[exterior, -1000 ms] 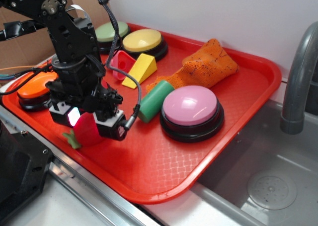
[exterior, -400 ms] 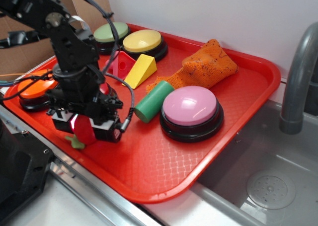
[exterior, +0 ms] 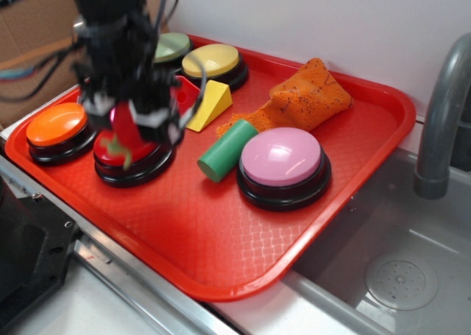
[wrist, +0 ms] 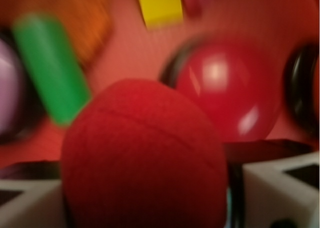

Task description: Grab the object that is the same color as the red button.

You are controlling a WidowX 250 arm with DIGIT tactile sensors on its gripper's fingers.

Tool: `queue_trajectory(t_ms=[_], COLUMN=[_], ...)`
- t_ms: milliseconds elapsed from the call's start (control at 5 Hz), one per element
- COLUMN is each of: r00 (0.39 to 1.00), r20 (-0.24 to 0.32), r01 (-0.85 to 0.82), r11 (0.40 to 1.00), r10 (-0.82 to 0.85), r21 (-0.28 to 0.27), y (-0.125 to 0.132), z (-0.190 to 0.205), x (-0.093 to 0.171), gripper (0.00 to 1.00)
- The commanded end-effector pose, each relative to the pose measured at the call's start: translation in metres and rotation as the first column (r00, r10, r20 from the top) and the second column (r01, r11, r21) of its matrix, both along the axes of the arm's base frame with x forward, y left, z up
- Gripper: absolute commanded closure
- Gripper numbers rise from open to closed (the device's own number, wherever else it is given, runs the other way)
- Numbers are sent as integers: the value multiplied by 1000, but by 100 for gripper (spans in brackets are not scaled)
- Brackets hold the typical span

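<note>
1. Step in hand: we judge the grab itself done. The gripper [exterior: 126, 125] is clenched on the strawberry [exterior: 122, 132], which hangs clear of the tray [exterior: 221, 254], and we read this as the lift.

2. Location of the strawberry: held between the gripper's two white blocks, above the red button [exterior: 140, 154] and overlapping it in the exterior view. We cannot tell whether it brushes the dome or hangs just above it. In the wrist view the strawberry [wrist: 142, 158] fills the lower middle, with the red button [wrist: 227, 90] beyond it.

3. Orientation: the long axis runs roughly vertical, the red body up in the jaws and the green stem [exterior: 126, 156] pointing down. Motion blur keeps us from saying more about any tilt.

4. Neighbours on the tray: orange button [exterior: 57, 125] just beside the red one, green cylinder [exterior: 227, 151], pink button [exterior: 283, 158], yellow wedge [exterior: 211, 103], orange cloth [exterior: 309, 92].

5. Next move, as we judge it: keep the squeeze firm, since the plush is soft and could slip, and raise it straight up, clear of the red button.
</note>
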State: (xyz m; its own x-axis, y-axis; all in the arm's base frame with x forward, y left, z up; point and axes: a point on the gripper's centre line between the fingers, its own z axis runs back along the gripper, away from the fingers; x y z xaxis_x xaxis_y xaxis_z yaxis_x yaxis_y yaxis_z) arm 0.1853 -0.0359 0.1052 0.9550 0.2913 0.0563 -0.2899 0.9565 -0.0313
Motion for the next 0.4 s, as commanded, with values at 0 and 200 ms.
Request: queue_trajectory(t_ms=[0, 200], r00=[978, 974], r20=[112, 111], r01=[177, 194], r11=[984, 981], r10=[-177, -196], r21=[11, 33], y=[28, 32], z=[82, 89], x=[42, 47], gripper=[100, 100])
